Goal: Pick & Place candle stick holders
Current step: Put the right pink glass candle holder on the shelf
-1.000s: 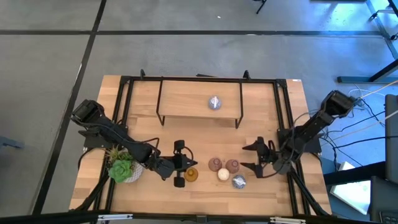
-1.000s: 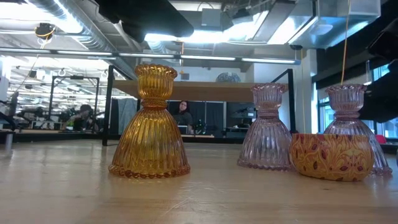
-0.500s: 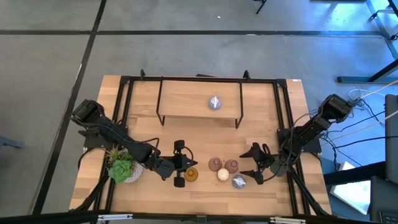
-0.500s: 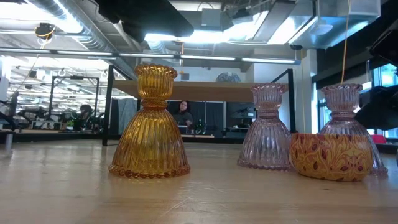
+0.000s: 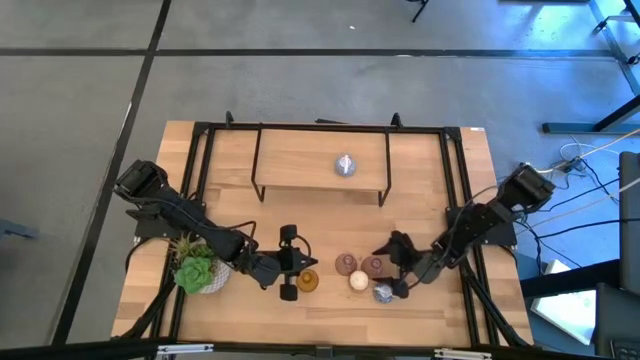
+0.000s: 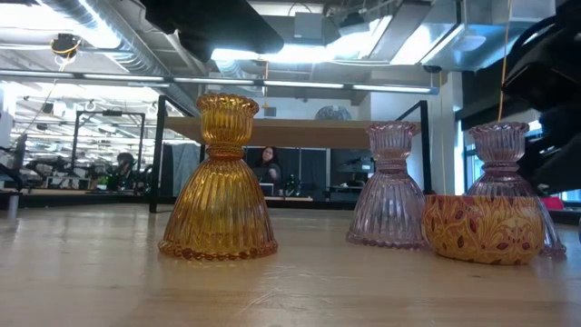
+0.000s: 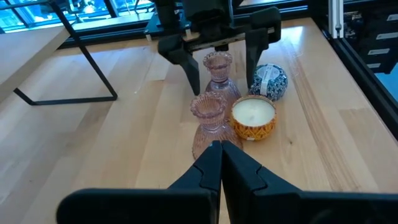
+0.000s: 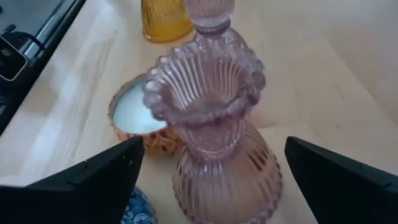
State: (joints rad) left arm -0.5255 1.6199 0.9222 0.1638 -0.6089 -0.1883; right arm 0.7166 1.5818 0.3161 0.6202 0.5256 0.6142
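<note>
right gripper [image 5: 394, 265] spread wide, fingers [image 8: 93, 180] on either side of a pink ribbed glass candle stick holder [image 8: 214, 127], no contact visible. same holder in high view [image 5: 373, 265], second from right in the front cluster. left wrist view confirms: right gripper [image 7: 217, 46] straddling the far pink holder [image 7: 219, 74], jaws apart.

front cluster on wooden table [image 5: 250, 320]: amber holder [image 5: 307, 281] at left, near pink holder [image 5: 345, 264], orange patterned candle cup with white wax [image 5: 359, 281] in front of the two pinks, blue-white round piece [image 5: 383, 292] just right of the cup, beside the right gripper's lower finger. low view: amber holder [image 6: 221, 182] left, pink holder [image 6: 388, 191] mid, second pink holder [image 6: 504, 173] behind the patterned cup [image 6: 484, 227].

one more blue-white round piece on the raised shelf [image 5: 290, 160] at the back.

left gripper [image 5: 287, 264] pressed together, holding nothing, parked above and just behind the amber holder. green succulent in white pot [image 5: 200, 271] at left under the left arm.
</note>
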